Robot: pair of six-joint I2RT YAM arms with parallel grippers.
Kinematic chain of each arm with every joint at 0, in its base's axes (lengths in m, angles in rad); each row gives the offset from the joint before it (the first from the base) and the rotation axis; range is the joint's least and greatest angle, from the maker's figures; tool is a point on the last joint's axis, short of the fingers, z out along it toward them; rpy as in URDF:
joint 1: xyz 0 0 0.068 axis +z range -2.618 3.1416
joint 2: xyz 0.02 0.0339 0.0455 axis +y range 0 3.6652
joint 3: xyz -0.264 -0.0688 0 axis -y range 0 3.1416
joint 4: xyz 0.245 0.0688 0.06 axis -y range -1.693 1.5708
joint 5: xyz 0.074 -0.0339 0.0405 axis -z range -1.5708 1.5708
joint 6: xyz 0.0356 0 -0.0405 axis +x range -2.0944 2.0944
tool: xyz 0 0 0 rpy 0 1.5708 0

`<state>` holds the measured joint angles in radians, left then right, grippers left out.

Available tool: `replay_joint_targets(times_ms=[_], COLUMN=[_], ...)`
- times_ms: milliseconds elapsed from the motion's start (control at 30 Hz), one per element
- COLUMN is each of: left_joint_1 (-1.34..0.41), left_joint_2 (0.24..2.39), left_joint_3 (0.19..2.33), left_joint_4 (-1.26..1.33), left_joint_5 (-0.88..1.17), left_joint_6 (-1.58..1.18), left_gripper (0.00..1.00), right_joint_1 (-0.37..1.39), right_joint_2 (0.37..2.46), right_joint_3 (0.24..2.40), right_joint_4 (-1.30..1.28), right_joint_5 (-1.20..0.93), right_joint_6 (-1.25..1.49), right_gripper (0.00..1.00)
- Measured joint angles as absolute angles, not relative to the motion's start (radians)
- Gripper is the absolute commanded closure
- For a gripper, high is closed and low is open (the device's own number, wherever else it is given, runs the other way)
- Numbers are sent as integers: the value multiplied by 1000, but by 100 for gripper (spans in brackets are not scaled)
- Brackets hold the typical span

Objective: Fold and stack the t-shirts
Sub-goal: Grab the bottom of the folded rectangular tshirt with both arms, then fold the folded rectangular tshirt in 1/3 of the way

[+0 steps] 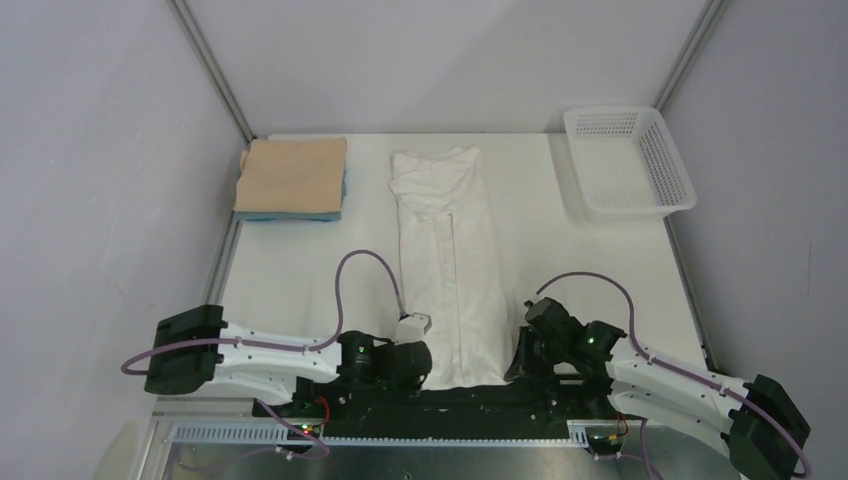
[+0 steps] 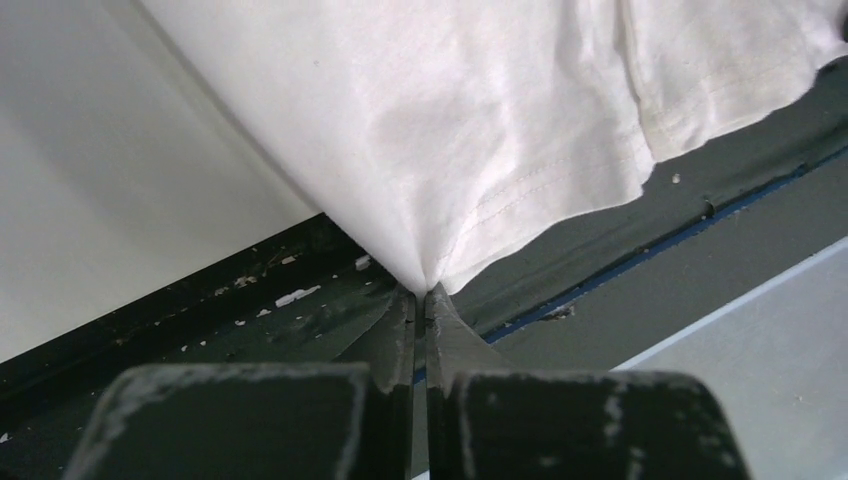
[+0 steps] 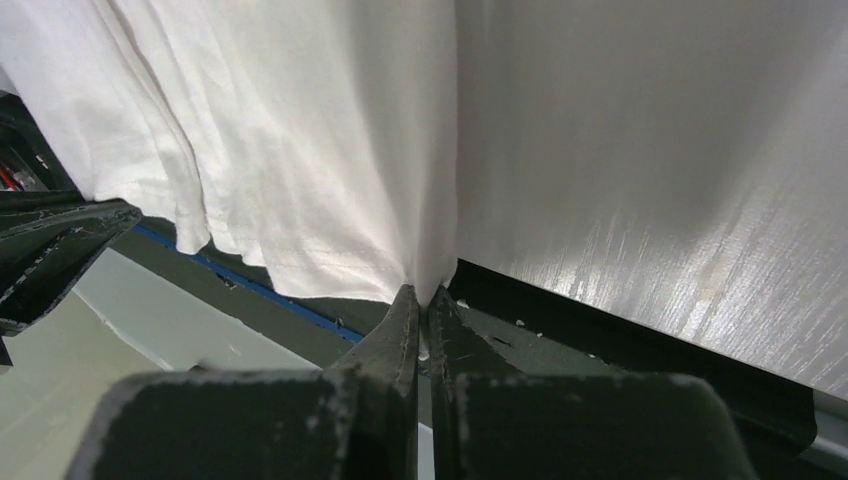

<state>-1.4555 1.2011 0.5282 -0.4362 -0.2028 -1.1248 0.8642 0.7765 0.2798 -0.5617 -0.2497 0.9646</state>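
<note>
Three t-shirts and one basket are on the desk (image 1: 290, 270). The white t-shirt (image 1: 450, 250) lies as a long narrow strip down the middle, collar toward 12 o'clock and hem at 6 o'clock by my two bases. My left jaws are pinched tight on its 7 o'clock hem corner, and my right jaws on the 5 o'clock corner. At 11 o'clock the tan t-shirt (image 1: 292, 172) sits folded on the light blue t-shirt (image 1: 288, 214). The white basket (image 1: 668, 165) stands at 1 o'clock, well apart.

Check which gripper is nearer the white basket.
Right. The right gripper pinches the near hem corner of the white t-shirt on the side toward the basket; the left gripper pinches the other hem corner, across the shirt, farther away.
</note>
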Motion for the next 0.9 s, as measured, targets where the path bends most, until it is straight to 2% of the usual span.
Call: replay_joint_targets(times_ms=[233, 433, 633, 900], left_joint_1=[-1431, -1251, -1042, -801], left_joint_2=[1156, 1125, 1158, 1383], left_joint_3=[611, 700, 790, 989], left_joint_4=[-451, -438, -436, -428], left_joint_5=[-212, -258, -275, -282], left_joint_6=[-1033, -903, -774, -643], left_gripper=[100, 100, 100, 100], right_joint_1=[851, 761, 657, 491], right_joint_2=[759, 800, 989, 1265], right_joint_3=[381, 495, 620, 810], right_joint_4=[-628, -584, -469, -283], right_joint_5=[-212, -170, -165, -163], right_joint_6=[937, 893, 842, 781], right_gripper=[100, 100, 100, 100])
